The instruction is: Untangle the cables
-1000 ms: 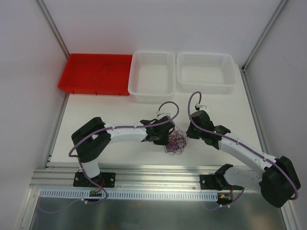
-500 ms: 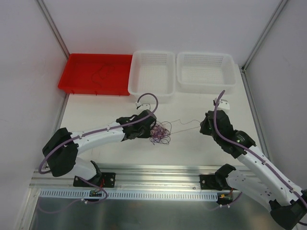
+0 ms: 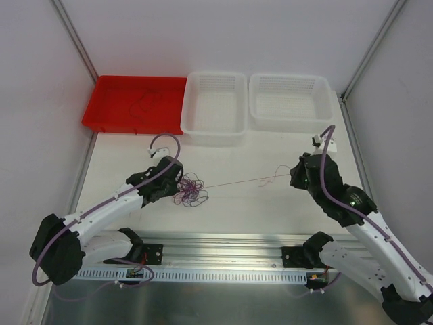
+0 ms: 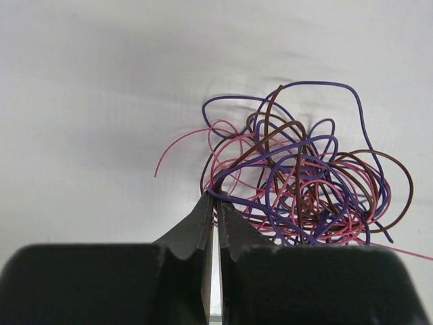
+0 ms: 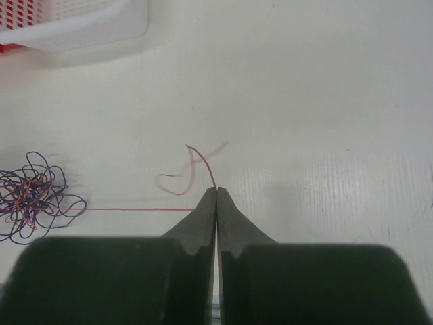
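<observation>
A tangle of thin red, purple and dark brown cables (image 3: 190, 190) lies on the white table left of centre; it fills the left wrist view (image 4: 304, 183) and shows small in the right wrist view (image 5: 34, 196). My left gripper (image 3: 177, 185) (image 4: 216, 195) is shut on strands at the tangle's left edge. One red cable (image 3: 237, 183) is stretched taut from the tangle to my right gripper (image 3: 295, 177) (image 5: 216, 189), which is shut on it near its curly end (image 5: 186, 169). Another dark cable (image 3: 142, 101) lies in the red tray.
A red tray (image 3: 108, 101) stands at the back left. Two white mesh baskets (image 3: 215, 130) (image 3: 291, 120) stand beside it at the back centre and right; one basket's corner shows in the right wrist view (image 5: 101, 27). A metal rail (image 3: 216, 247) runs along the near edge.
My left gripper has pulled the tangle leftward and my right gripper has moved right and away. The red cable between them has drawn out longer and straight.
</observation>
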Controlling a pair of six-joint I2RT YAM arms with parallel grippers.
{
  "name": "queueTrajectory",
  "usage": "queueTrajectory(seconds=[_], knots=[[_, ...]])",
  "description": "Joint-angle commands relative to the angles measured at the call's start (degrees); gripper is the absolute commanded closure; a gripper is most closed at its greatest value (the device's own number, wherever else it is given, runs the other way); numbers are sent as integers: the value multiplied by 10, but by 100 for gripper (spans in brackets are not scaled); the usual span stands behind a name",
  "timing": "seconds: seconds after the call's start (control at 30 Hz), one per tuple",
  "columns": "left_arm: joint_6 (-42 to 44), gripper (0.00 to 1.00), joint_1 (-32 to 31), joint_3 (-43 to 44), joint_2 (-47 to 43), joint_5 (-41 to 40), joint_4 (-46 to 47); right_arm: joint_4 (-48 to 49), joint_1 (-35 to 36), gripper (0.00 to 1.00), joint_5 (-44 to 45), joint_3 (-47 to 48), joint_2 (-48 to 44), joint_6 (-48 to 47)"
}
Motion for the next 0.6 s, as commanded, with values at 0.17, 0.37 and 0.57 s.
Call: queueTrajectory(seconds=[0.17, 0.37, 0.57], knots=[[30, 100, 73, -30, -26, -61, -38, -49, -10, 99, 22, 143, -13, -47], [25, 100, 94, -26, 9, -51, -38, -61, -10, 99, 24, 229, 1, -78], [23, 99, 104, -20, 26, -51, -38, -113, -11, 99, 71, 388, 30, -134]])
